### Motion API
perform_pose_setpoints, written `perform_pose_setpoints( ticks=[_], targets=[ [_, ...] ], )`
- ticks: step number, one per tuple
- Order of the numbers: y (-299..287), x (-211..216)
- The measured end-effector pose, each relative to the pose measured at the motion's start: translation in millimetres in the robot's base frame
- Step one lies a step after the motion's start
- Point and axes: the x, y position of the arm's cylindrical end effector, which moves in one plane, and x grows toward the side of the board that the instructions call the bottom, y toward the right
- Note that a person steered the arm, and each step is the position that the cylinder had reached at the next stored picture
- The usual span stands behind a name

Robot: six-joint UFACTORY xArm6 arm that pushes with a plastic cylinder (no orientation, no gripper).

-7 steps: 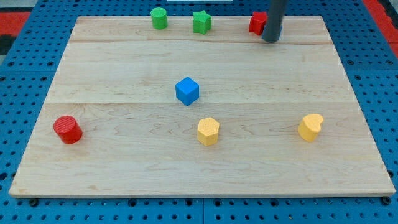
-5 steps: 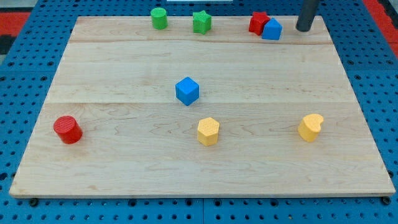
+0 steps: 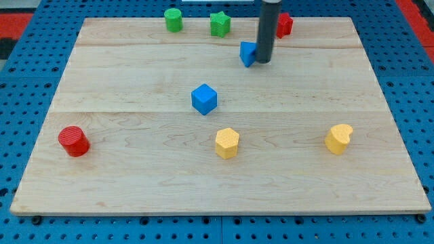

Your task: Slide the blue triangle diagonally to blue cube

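The blue triangle [image 3: 247,53] lies on the board's upper middle, partly hidden behind my rod. My tip [image 3: 263,62] touches its right side. The blue cube [image 3: 204,99] sits near the board's centre, down and to the left of the triangle, well apart from it.
A red star-like block [image 3: 285,24] sits at the top, right of the rod. A green cylinder [image 3: 173,19] and green star [image 3: 220,24] stand along the top edge. A red cylinder [image 3: 73,141] is at the left, a yellow hexagon [image 3: 227,143] at bottom middle, a yellow heart-like block [image 3: 339,139] at right.
My rod swung from the top right to the triangle's right side. The blue triangle has slid down and left, away from the red block, toward the blue cube.
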Motion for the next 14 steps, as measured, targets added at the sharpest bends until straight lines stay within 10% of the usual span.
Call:
perform_pose_setpoints(
  ticks=[4, 8, 14],
  targets=[
    [38.4, -43.0],
    [-119.8, 13.3],
    [-217.8, -10.6]
  ],
)
